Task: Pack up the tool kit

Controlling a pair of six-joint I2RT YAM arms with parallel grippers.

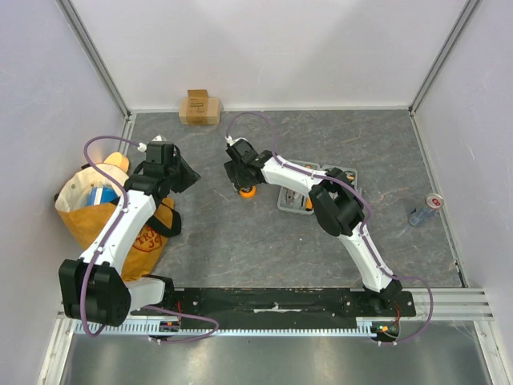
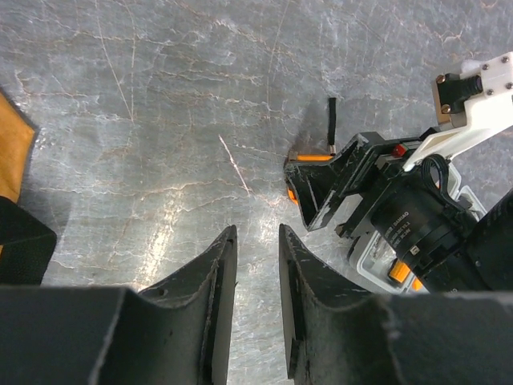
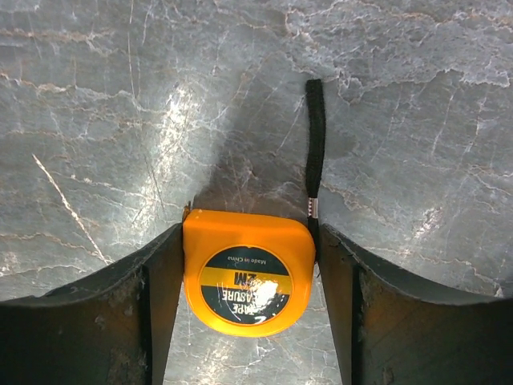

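While walls (image 1: 272,48) enclose grey tabletop (image 1: 240,241), tape measure (image 3: 248,281) rests.

— What encloses the space?
— Plain pale walls (image 1: 272,48) on three sides, with metal posts (image 1: 96,56) at the far corners
— And underneath?
— A grey marbled table (image 1: 240,257), light glaring off it in soft white patches, and a ribbed metal rail (image 1: 469,301) along its near edge

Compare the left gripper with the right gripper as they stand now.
The left gripper has its jaws a narrow gap apart with nothing between them; the right gripper has its jaws wide, flanking the orange tape measure. The left gripper is over bare table; the right gripper is at a tool. Whether the right one grips yet is unclear. Both point down at the table.
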